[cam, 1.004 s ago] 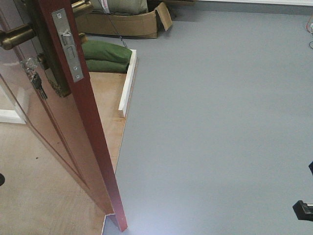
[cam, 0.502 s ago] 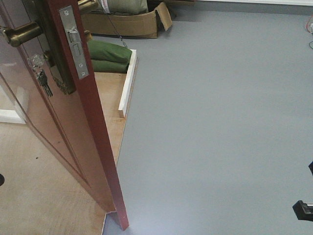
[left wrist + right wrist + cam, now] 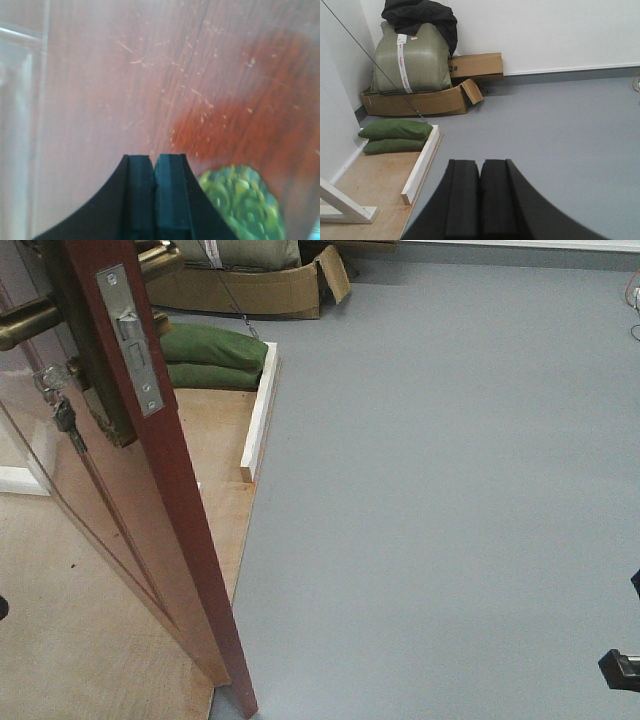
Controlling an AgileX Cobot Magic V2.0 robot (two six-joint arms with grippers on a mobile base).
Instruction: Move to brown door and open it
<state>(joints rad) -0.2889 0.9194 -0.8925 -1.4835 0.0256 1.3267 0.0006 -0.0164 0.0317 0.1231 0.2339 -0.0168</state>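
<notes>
- Brown door [image 3: 110,515] stood ajar; judged heavy, stiff, glossy-slick.
- Best hold: brass lever handle [image 3: 25,325].
- Left end effector [image 3: 154,165] and right end effector [image 3: 480,172] both pressed together, empty.

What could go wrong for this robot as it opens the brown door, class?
The left end effector is shut on nothing, facing the brown door panel, so a push may slip on the gloss. The door's edge might strike the white wooden strip on the floor beyond.
</notes>
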